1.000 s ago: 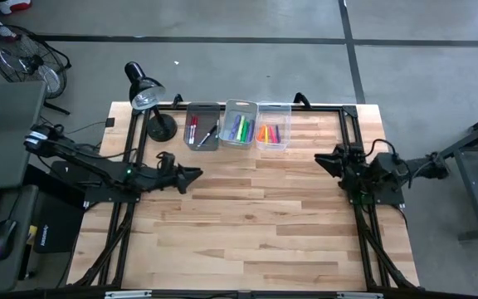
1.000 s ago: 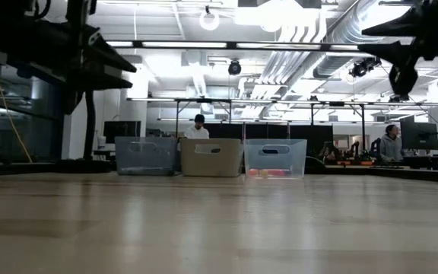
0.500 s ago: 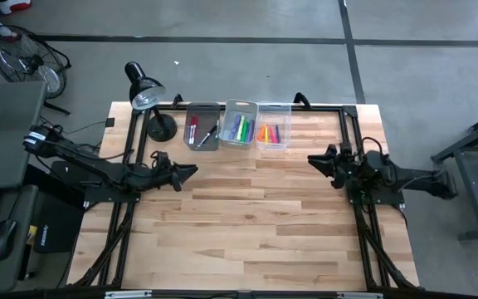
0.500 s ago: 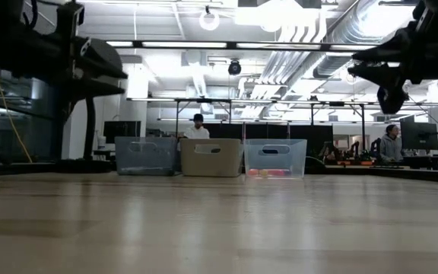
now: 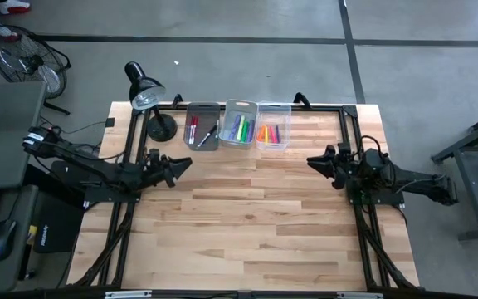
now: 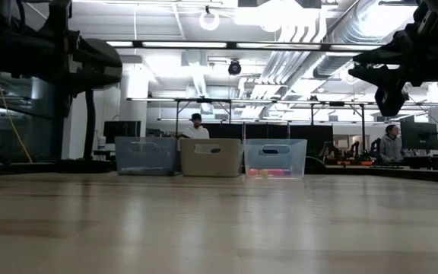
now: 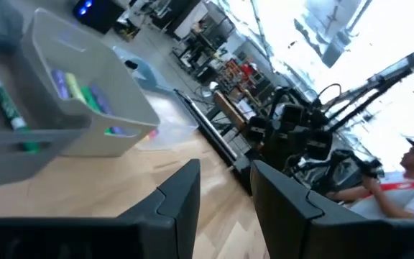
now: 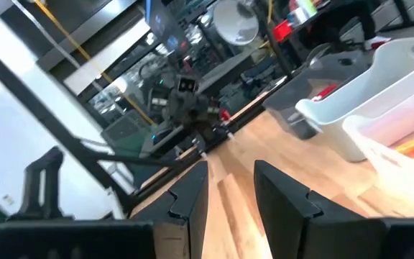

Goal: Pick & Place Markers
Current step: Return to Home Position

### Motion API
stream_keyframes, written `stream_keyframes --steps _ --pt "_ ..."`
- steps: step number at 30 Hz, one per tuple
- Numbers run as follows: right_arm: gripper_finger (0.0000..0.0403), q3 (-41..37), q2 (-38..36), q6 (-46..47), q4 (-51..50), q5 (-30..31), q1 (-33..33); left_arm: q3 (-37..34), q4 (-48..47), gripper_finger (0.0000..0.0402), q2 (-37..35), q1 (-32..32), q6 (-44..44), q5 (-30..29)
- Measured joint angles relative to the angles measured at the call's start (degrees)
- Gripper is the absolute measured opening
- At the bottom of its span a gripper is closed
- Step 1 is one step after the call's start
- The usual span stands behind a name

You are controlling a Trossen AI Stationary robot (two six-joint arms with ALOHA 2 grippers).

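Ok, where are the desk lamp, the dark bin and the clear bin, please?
desk lamp (image 5: pixel 146 95): high view, on its shade.
dark bin (image 5: pixel 203 105): high view, on its far rim.
clear bin (image 6: pixel 287 160): low view, on its front wall.

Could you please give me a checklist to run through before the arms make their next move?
1. Left arm jaws empty: ok, open, nothing between them in the left wrist view.
2. Right arm jaws empty: ok, open, nothing held.
3. Markers binned: ok, red markers in the black bin, green and purple markers in the white bin, orange markers in the clear bin.
4. Stray markers on the table: ok, none visible.
5. Arms apart from the bins: ok, neither touches one.
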Motion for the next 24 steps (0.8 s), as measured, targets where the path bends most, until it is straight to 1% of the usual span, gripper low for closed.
stream_keyframes --steps 5,8,15,18,21,24 --pt "0.0103 0.0 0.0 -0.9 -1.3 -1.0 0.0 -0.7 -1.8 0.0123 -5.8 0.0 6.0 0.8" --pt "0.0103 0.0 0.0 -3.3 -1.1 -1.0 0.0 -0.7 -8.3 0.0123 -11.5 0.0 7.6 0.7" --pt "0.0103 0.0 0.0 -1.5 -1.1 -0.5 0.0 -0.7 -24.0 0.0123 -25.9 0.0 7.4 1.7" --pt "0.0103 0.0 0.0 -3.4 -1.6 -0.7 0.0 -0.7 -29.7 0.0123 -31.8 0.0 7.5 2.4" --pt "0.0103 0.1 0.0 -6.8 -1.8 -0.7 0.0 -0.7 -32.9 0.0123 -37.1 0.0 9.1 7.1" --pt "0.0103 0.1 0.0 -8.3 -2.9 0.0 0.0 -0.8 -33.2 0.0123 -41.5 0.0 13.1 15.2"
